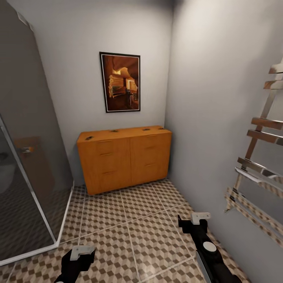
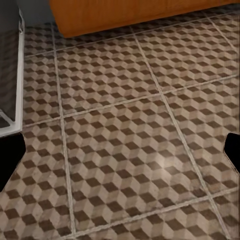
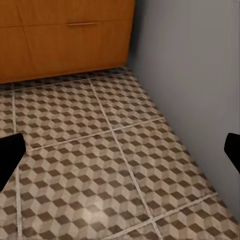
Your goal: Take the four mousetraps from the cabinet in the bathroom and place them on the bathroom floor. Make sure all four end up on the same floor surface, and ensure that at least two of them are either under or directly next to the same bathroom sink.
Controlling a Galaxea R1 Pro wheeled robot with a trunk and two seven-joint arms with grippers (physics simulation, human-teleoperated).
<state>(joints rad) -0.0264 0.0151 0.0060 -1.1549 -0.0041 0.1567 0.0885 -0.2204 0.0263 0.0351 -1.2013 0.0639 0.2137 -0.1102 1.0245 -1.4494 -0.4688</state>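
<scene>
The orange-brown cabinet (image 1: 125, 162) stands against the far wall, drawers closed. Several tiny mousetraps lie on its top: one near the left end (image 1: 89, 138), one further along (image 1: 114, 131), and two toward the right end (image 1: 146, 129). Cube-pattern bathroom floor (image 1: 129, 220) stretches between me and the cabinet. My left gripper (image 1: 80, 253) hangs low over the tiles at the near left, and my right gripper (image 1: 195, 220) at the near right. In both wrist views the dark fingers (image 2: 10, 160) (image 3: 10, 157) sit wide apart with nothing held between them. The sink is out of view.
A glass shower enclosure (image 1: 27, 184) with a white frame runs along the left. A chrome towel rail (image 1: 259, 169) projects from the right wall (image 1: 220, 118). A framed picture (image 1: 120, 82) hangs above the cabinet. The cabinet base (image 2: 130, 15) shows in the left wrist view.
</scene>
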